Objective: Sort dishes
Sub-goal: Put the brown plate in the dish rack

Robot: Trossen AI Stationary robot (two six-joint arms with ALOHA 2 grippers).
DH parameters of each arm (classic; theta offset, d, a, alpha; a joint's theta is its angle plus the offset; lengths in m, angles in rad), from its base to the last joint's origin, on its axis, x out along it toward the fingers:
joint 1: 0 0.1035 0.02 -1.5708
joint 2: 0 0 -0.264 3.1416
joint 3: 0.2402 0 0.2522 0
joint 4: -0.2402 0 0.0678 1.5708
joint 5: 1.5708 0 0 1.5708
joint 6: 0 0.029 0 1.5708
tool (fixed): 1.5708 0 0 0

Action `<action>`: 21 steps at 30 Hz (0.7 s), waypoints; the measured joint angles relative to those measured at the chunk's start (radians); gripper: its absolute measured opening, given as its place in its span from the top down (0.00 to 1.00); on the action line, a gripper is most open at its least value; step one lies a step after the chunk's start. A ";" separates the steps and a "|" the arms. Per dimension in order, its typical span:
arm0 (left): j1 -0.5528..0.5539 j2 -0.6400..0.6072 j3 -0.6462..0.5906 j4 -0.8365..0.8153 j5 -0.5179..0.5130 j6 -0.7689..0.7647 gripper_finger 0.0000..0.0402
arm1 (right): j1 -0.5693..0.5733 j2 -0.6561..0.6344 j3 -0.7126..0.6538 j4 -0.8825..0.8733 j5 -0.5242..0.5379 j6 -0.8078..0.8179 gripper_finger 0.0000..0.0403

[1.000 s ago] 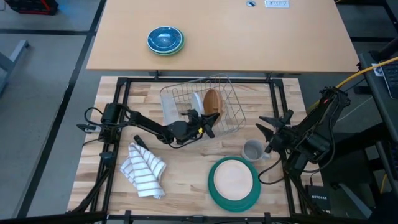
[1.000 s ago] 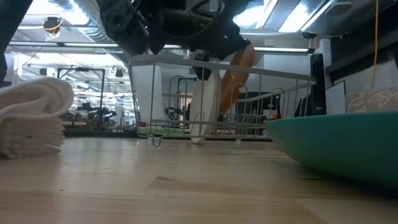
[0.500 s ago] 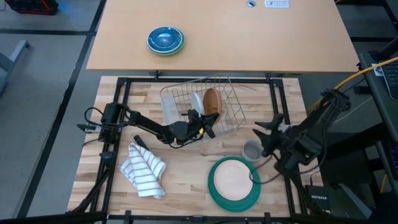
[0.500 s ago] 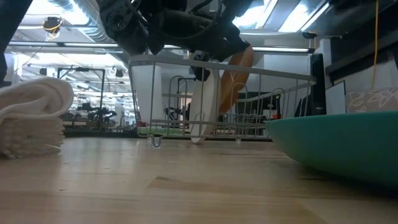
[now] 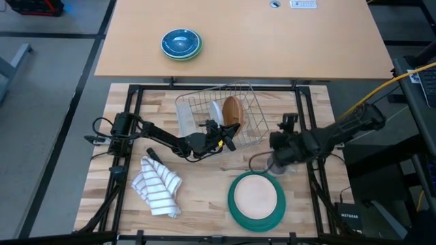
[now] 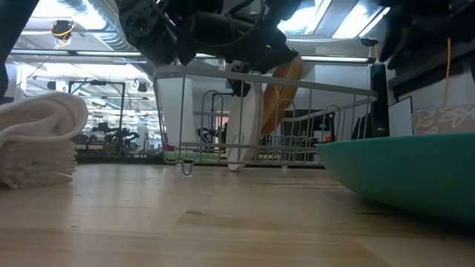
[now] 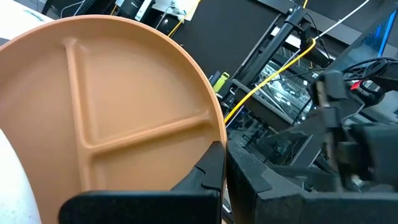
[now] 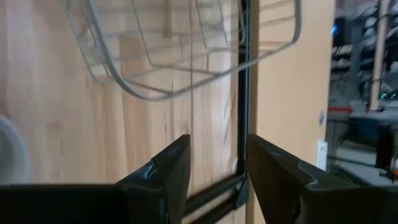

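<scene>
The smooth, compartmented tan plate [image 7: 106, 118] is gripped upright in the wire basket [image 5: 219, 121] by the left tool [image 5: 221, 131] — the right tool [image 8: 214, 168] is held parted above the wooden worktop [image 5: 204, 184]

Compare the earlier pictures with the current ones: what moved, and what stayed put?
The right gripper swung in from the table's right edge to above the mug, fingers apart, holding nothing. The left gripper stayed at the wire rack by the tan plate. The white plate, green plate and towel did not shift.
</scene>
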 joint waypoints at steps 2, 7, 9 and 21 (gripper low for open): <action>0.000 0.000 0.000 0.000 0.000 0.000 1.00 | -0.051 0.000 0.000 0.014 -0.013 -0.053 0.61; 0.000 0.000 0.000 0.000 0.000 0.000 1.00 | -0.161 0.000 0.000 0.113 -0.051 -0.227 0.61; 0.000 0.000 0.000 0.000 0.000 0.000 1.00 | -0.198 0.000 0.000 0.174 -0.078 -0.301 0.61; 0.000 0.000 0.000 0.001 0.000 0.000 1.00 | -0.396 0.003 -0.039 0.237 -0.170 -0.432 0.61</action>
